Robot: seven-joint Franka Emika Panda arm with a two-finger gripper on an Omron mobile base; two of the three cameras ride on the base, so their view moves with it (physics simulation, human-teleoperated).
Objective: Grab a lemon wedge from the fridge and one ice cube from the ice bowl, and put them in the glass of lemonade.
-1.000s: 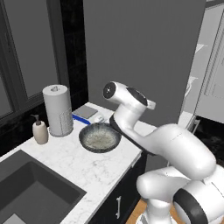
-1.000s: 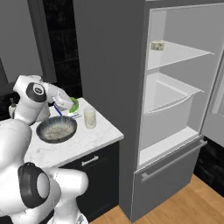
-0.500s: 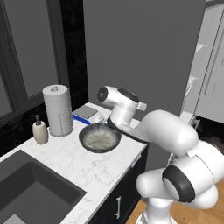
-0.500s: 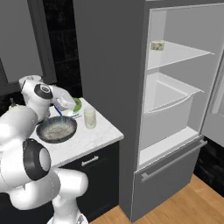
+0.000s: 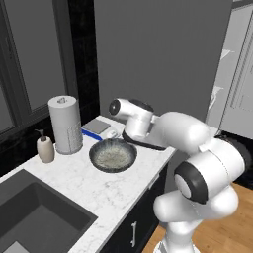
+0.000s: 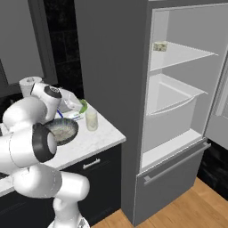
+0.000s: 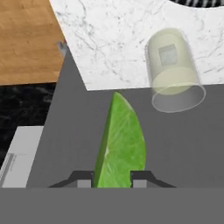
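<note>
Gripper: my gripper [image 7: 113,180] is pinching the lemon wedge [image 7: 119,144] between its two tips. The wedge stands edge-up, with the cut face to one side. I think this thin grip is chosen so the wedge can fall straight down when I let go.

Lemon wedge: in the right base view I see it [image 6: 83,106] as a small green shape at the end of the hand, just beside the glass and a little higher than the rim.

Glass of lemonade: the glass of lemonade [image 7: 174,70] stands on the marble counter [image 7: 113,41] near its corner. It has pale liquid, and I see a pale cube already inside, so I judge the ice step is done.

Alignment: in the hand view the glass is off to one side of the wedge, not under it. I would still move across before releasing.

Ice bowl: the ice bowl [image 5: 113,155] sits next to the glass, further in on the counter.

Fridge: the fridge [image 6: 178,102] stands open, well apart from the glass; a small packet [image 6: 160,46] lies on its top shelf.
</note>
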